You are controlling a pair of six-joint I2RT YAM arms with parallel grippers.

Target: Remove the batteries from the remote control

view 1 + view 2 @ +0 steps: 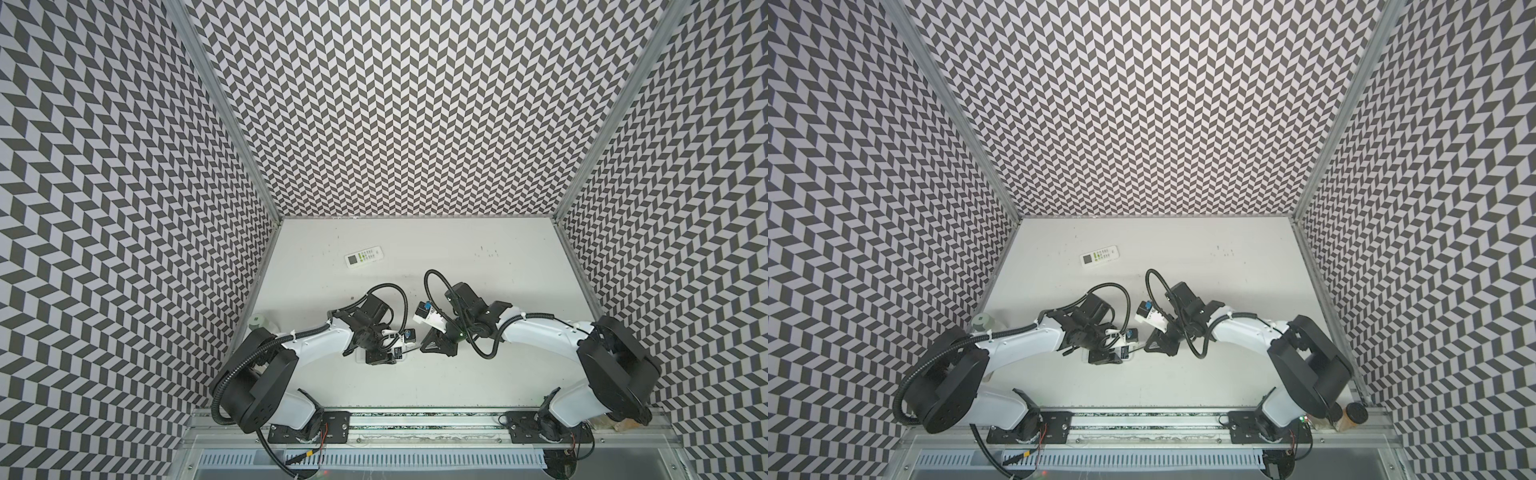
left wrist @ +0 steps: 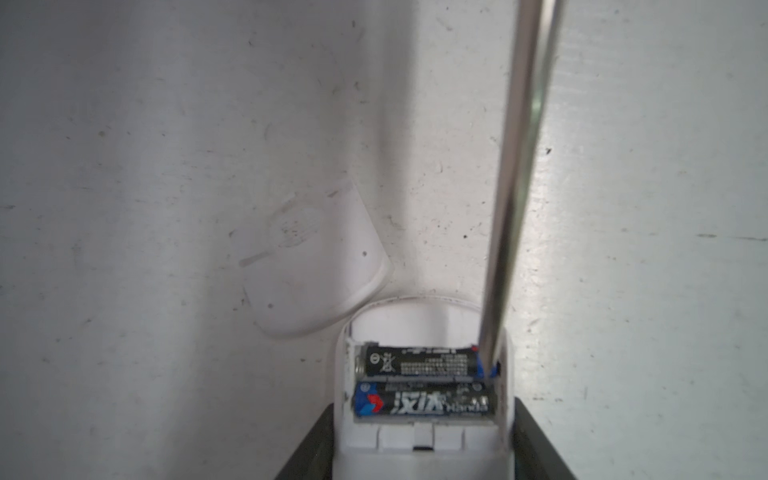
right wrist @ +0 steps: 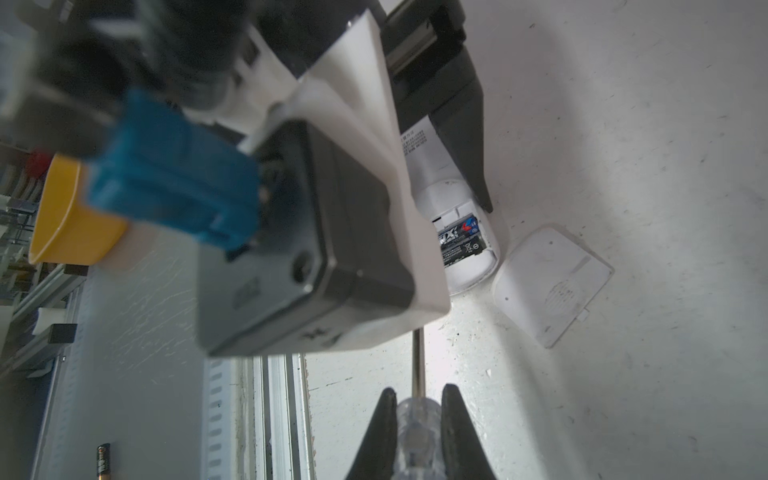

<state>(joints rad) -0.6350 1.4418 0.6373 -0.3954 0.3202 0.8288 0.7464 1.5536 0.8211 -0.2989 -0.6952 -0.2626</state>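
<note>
My left gripper (image 2: pixel 424 409) is shut on the sides of a white remote control (image 2: pixel 424 457) that lies back side up with its battery bay open. Two black batteries lie side by side in the bay, the far one (image 2: pixel 419 361) and the near one (image 2: pixel 424 403) with blue and red marks. My right gripper (image 3: pixel 418 392) is shut on the clear handle of a screwdriver (image 3: pixel 417 419). Its steel shaft (image 2: pixel 519 187) reaches down to one end of the far battery. In both top views the two grippers (image 1: pixel 380 357) (image 1: pixel 436 345) meet at the table's middle front.
The white battery cover (image 2: pixel 316 266) lies loose on the table beside the remote's end. A second white remote (image 1: pixel 364 257) lies face up at the back left. A loose battery (image 3: pixel 104 459) and a yellow bowl (image 3: pixel 70 216) show near the front rail. A brown jar (image 1: pixel 1356 413) stands front right.
</note>
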